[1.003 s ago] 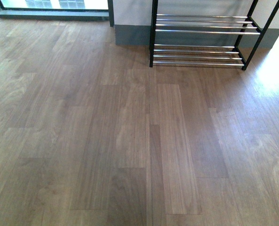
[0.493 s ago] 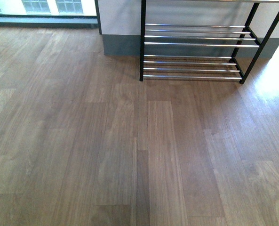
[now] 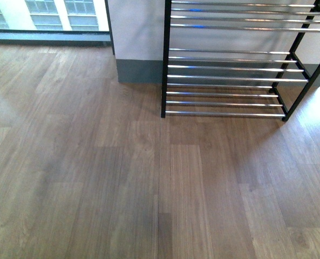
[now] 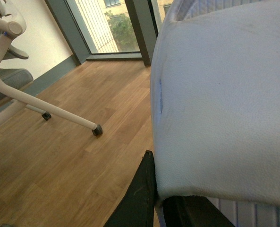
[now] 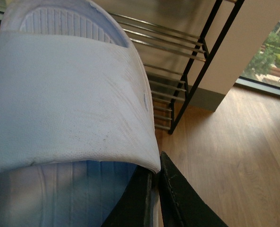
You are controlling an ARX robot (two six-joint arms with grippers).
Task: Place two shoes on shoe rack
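Observation:
The shoe rack (image 3: pixel 224 67), a black frame with chrome bars, stands against the wall at the upper right of the front view; neither arm shows there. In the right wrist view the shoe rack (image 5: pixel 199 79) lies just beyond a pale blue slide slipper (image 5: pixel 69 94), and my right gripper (image 5: pixel 155 175) is shut on the edge of its strap. Another pale blue slide slipper (image 4: pixel 224 104) fills the left wrist view, with my left gripper (image 4: pixel 159 189) shut on its strap edge. The two shoes are out of view.
Wood floor (image 3: pixel 149 178) stretches between me and the rack. A grey baseboard (image 3: pixel 138 70) and a floor-level window (image 3: pixel 46 13) lie to the rack's left. A white chair leg with a caster (image 4: pixel 97 130) stands on the left arm's side.
The front view has closed in on the rack, which now looks larger and sits lower in the frame, with an upper tier showing.

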